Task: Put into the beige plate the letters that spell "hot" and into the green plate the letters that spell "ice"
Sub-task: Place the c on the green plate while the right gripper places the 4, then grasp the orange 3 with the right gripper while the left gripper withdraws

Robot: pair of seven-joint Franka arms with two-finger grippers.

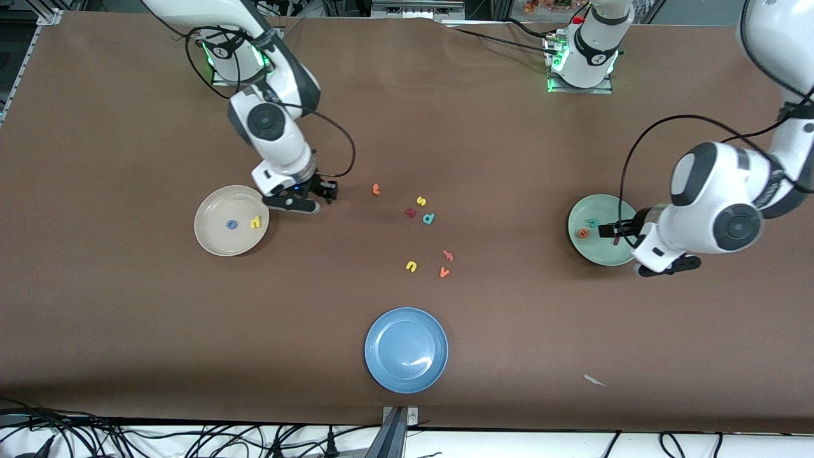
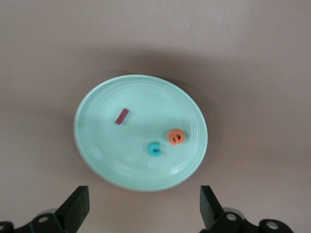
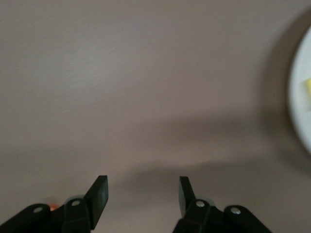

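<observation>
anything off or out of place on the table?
One stray: a small white scrap lies on the table, nearer the front camera than the green plate. The orange t is outside the beige plate.

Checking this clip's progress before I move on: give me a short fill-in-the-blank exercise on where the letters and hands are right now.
1. The green plate holds the red i, teal c and orange ____.
2. The beige plate holds the blue o and yellow ____.
3. The orange t lies on the ____.
4. The left hand hovers over the ____ plate; the right hand is beside the beige plate.

Missing words: e; h; table; green
</observation>
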